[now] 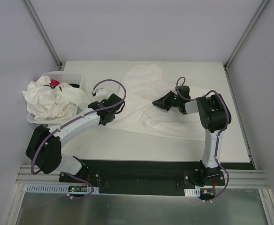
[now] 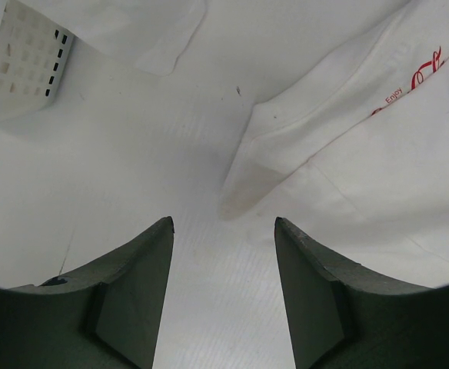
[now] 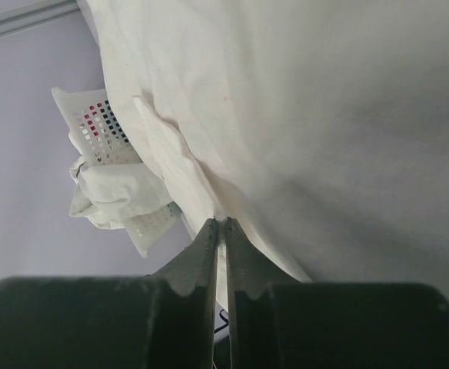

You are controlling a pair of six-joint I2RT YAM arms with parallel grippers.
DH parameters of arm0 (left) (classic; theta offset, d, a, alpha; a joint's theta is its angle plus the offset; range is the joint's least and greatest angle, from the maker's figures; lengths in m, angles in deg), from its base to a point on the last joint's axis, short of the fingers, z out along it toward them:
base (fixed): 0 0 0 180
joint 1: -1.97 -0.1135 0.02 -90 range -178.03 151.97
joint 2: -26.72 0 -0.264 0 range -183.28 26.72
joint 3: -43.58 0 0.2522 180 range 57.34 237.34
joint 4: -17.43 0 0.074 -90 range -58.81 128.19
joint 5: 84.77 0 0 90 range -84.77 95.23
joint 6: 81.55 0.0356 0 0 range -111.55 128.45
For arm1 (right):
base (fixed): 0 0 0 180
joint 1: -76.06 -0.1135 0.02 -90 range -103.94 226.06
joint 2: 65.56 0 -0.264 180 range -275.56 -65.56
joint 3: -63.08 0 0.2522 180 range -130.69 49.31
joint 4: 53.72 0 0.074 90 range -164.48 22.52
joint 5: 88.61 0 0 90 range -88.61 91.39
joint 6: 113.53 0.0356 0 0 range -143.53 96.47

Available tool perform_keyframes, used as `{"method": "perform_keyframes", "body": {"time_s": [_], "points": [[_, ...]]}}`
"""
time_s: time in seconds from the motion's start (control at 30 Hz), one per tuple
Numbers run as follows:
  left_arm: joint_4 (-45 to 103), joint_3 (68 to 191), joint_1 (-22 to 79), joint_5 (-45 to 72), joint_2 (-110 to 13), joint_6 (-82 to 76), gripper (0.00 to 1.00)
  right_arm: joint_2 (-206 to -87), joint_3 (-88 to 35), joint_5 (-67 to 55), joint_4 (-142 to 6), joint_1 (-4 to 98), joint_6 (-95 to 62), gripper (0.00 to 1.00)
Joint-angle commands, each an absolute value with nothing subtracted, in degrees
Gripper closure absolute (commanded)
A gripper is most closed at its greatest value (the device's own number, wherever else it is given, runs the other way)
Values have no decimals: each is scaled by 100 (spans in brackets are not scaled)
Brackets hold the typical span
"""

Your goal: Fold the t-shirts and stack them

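- The right gripper (image 3: 219, 223) is seen with its fingers pressed together on a raised fold of the spread shirt (image 1: 141, 89), near the middle of the cloth; a ridge of fabric is drawn up to the fingertips.
- The left gripper (image 2: 224, 223) is seen with its fingers spread and nothing between them. It is placed over bare table just beside the left sleeve of the spread shirt. The table is not touched.
- The table (image 1: 174, 140) is white; both arms are reached out over it from the near edge.
- The spread shirt is laid across the middle of the table, from the far edge toward the right edge. It is off-white and lies mostly flat, with wrinkles around the right gripper. Its left sleeve is pointed toward the left gripper.
- A heap of shirts (image 1: 48, 101) is piled in the basket at the far-left corner. They are crumpled, and some cloth is draped over the right and left rims.
- The basket (image 1: 70, 77) is white and perforated, and is set against the left edge of the table, well apart from the right gripper.
- A red cloth (image 1: 55, 83) is partly seen in the basket, behind the heap.
- A small red print (image 2: 420, 77) is seen on the spread shirt in the left wrist view; only the word "Enjoy" can be read.
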State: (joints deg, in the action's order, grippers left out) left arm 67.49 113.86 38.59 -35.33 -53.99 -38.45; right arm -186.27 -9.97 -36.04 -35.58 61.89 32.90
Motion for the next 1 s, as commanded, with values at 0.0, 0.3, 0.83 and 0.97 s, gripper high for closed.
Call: {"method": "perform_keyframes", "body": {"time_s": [0.0,0.3,0.83,0.97], "points": [[6776,11368,3792,-3511,-5335,-3840,46,-18483,-992,-3596,-3320,6279,3176,91],[6776,11175,3792,-3573,-4975,-3840,46,-18553,-1098,-3500,-3425,6446,3044,88],[5723,11034,3801,-3503,-4799,-3034,46,-17763,-1344,-3368,-4294,6701,2552,75],[4721,11209,3792,-3520,-5237,-2662,46,-17244,-809,-3245,-4454,6684,2236,78]]}}
